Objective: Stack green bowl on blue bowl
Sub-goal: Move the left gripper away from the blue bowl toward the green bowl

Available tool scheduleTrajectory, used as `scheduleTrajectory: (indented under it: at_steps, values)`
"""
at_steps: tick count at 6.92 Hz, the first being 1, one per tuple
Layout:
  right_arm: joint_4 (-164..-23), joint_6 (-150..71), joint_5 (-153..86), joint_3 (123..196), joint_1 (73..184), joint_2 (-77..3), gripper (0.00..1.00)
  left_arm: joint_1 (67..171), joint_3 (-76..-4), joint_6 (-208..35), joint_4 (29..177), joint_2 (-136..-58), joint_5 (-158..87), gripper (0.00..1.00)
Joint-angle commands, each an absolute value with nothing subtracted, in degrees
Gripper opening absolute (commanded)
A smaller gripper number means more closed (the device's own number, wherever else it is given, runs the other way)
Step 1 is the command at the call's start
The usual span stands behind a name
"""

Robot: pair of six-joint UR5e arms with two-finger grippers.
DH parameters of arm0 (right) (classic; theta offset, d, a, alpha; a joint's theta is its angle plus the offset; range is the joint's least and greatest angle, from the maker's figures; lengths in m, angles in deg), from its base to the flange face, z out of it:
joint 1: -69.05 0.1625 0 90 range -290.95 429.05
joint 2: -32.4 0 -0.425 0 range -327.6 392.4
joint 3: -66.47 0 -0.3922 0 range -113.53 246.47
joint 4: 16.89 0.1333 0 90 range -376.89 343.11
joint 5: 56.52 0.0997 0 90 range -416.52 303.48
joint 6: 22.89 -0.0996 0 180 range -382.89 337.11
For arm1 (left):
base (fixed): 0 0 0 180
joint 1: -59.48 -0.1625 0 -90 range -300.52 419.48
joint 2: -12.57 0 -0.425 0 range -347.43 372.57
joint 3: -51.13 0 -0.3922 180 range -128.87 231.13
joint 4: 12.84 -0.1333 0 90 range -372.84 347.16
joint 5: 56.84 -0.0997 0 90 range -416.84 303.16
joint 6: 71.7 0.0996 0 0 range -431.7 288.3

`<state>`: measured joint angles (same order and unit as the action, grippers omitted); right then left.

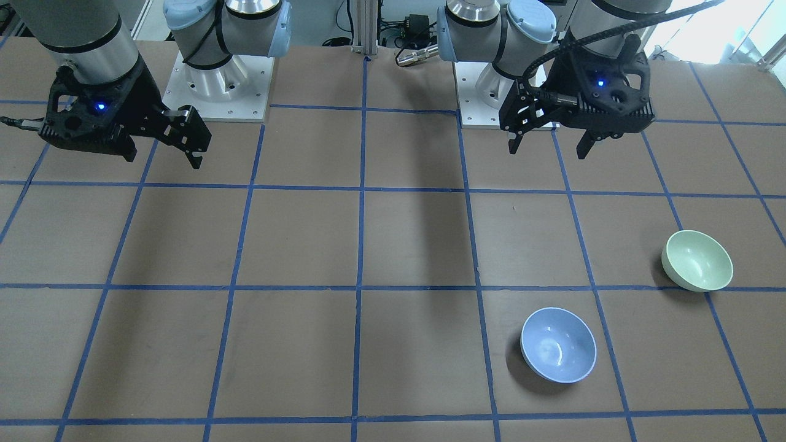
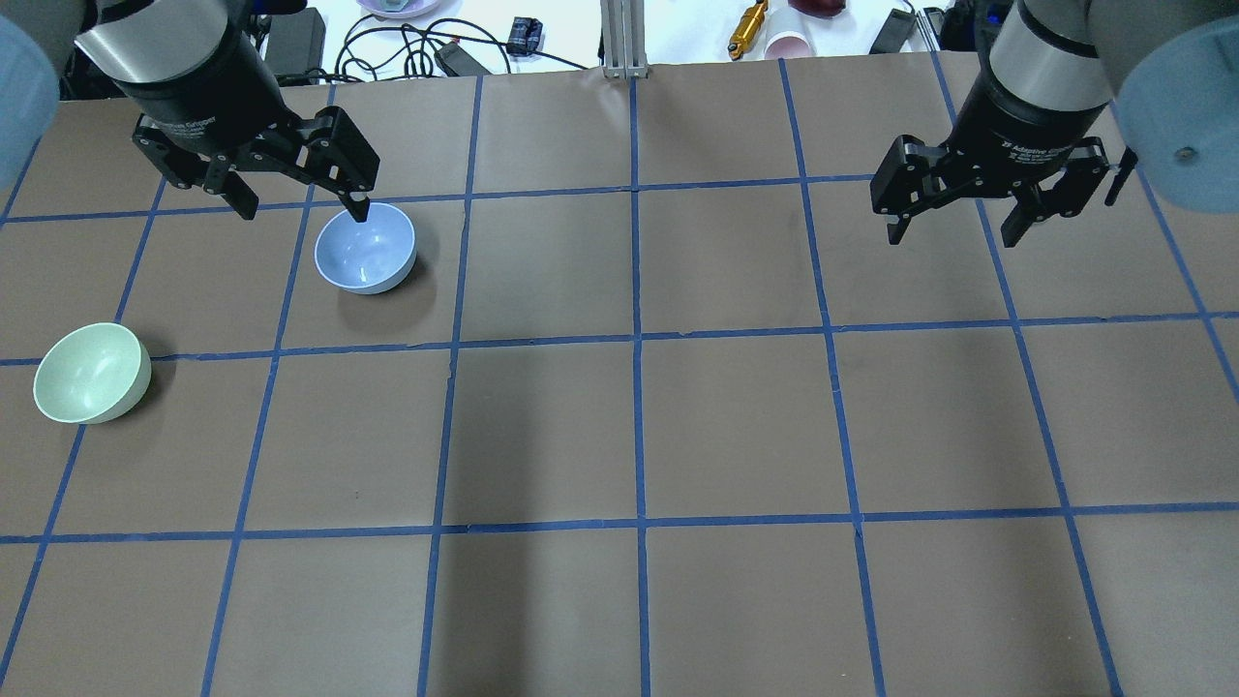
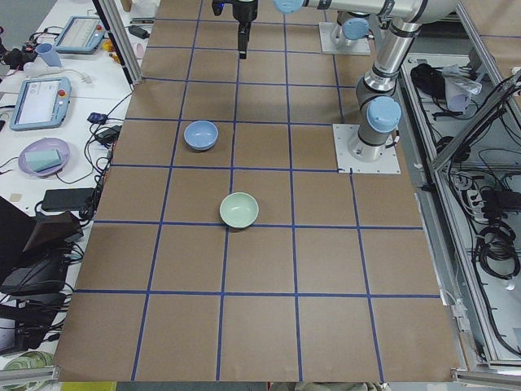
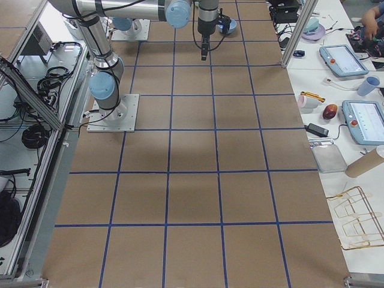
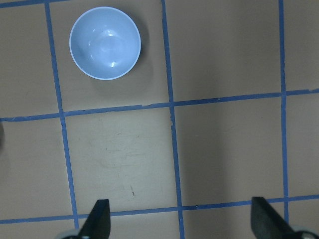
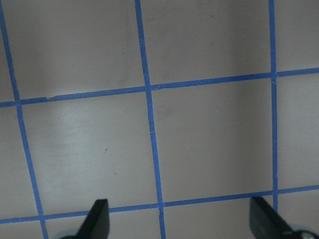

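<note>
Jaws on the left gripper [image 2: 302, 208] and right gripper [image 2: 951, 235] stand apart, empty. Overhead view: the green bowl [image 2: 92, 373] sits upright at 8 o'clock from the left gripper — the nearer arm. The blue bowl [image 2: 366, 249] lies at 2 o'clock from the green bowl — well apart.

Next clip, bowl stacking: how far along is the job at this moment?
Done: nothing yet. The green bowl sits upright on the table, apart from the blue bowl, which is empty. In hand: nothing. The left claw and right claw both hang open and empty above the table. Left to do: grasp the green bowl, carry it over and set it inside the blue one.
</note>
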<state>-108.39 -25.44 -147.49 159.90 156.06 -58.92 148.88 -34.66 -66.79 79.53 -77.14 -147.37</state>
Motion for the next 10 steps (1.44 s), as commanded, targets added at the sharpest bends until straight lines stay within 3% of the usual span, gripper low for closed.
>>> scheduleTrajectory:
  at_steps: [1,4,10]
  values:
    - [-108.39,-25.44,-147.49,159.9,156.06,-58.92,1.0,148.87,-34.91,-66.78,79.54,-77.08,-147.37,1.0]
    - [-108.39,-25.44,-147.49,159.9,156.06,-58.92,1.0,148.17,-34.92,-64.77,79.45,-77.61,-147.54,1.0]
    - [-108.39,-25.44,-147.49,159.9,156.06,-58.92,1.0,123.15,-37.72,-44.5,75.78,-84.1,-146.58,1.0]
